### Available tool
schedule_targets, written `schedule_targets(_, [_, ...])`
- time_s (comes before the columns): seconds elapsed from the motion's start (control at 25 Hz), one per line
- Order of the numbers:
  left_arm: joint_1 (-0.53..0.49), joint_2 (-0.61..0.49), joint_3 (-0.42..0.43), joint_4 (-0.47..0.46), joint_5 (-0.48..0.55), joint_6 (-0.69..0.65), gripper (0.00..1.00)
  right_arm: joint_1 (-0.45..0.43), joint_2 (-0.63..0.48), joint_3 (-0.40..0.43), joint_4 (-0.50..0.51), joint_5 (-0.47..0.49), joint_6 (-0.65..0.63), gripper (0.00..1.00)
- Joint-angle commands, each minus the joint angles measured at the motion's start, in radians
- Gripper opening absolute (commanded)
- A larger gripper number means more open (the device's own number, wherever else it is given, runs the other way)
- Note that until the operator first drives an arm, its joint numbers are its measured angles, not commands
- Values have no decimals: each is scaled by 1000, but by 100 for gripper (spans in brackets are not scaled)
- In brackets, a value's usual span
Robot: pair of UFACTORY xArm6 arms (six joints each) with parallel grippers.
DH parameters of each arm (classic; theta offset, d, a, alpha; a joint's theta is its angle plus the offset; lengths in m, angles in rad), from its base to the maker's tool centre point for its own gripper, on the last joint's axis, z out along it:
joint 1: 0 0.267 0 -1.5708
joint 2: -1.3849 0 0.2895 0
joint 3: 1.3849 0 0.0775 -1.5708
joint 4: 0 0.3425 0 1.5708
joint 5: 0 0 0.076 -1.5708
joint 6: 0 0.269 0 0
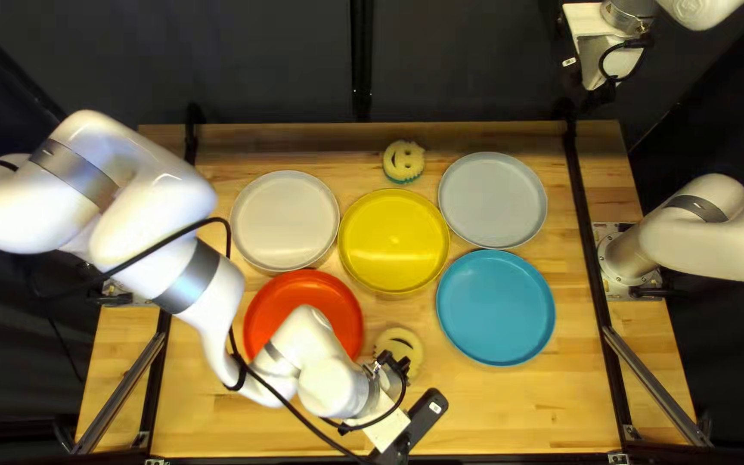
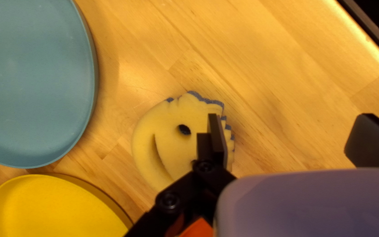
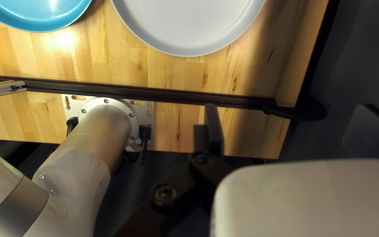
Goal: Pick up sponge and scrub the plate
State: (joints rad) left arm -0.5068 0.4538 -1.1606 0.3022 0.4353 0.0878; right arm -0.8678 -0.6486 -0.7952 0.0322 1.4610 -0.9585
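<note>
Left end effector is wide open, one finger over the sponge; should probably straddle it before lowering. Right end effector is open too.

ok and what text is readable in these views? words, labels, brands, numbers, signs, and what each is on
No text is readable.
White label by the left tool: too small.
Second white label by the right tool: too small.
Faint mark on the right arm: unreadable.
Sponges: faces only, no writing visible.
</note>
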Motion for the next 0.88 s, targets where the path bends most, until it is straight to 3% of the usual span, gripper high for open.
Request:
schedule_targets(0.04, [27,-12,49,5,-36,16,100,0,0,0,0,0,0,100])
schedule_targets(0.88, [47,-44,117,-33,-80,48,100,0,0,0,0,0,0,100])
